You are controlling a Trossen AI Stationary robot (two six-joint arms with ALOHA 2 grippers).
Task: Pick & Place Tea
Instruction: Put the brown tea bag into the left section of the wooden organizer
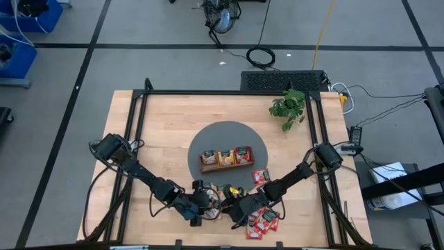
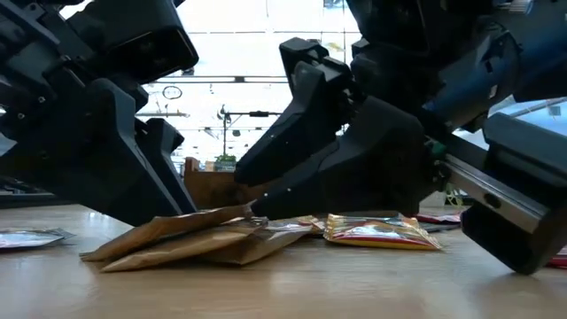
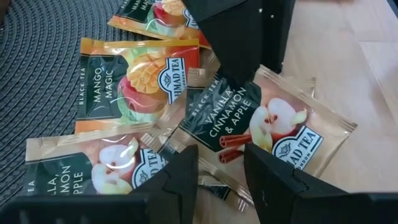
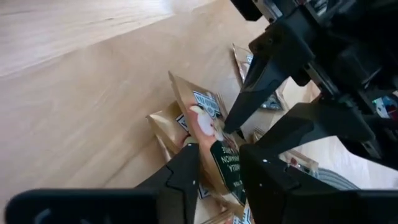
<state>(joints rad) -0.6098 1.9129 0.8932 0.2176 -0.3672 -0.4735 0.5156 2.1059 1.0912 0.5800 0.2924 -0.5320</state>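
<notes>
Tan vanilla-cinnamon-apple sachet (image 3: pixel 267 127) lies at lower centre of the high view, and both the left gripper (image 3: pixel 221 171) and right gripper (image 4: pixel 219 167) straddle it with parted fingers, the left already pinching and the right still closing, so the pick step is likely under way.

Both dark arms reached in from the table's two sides and met low near the middle of its front edge. The left gripper (image 1: pixel 196 212) pointed toward the right one, its fingers (image 3: pixel 180 177) parted with a narrow gap between them. The right gripper (image 1: pixel 232 208) faced it from the other side, tips almost meeting the left's, and its fingers (image 4: pixel 186 168) also stood slightly apart. The left wrist sloped about halfway down to the tabletop, the right one closer to level.
</notes>
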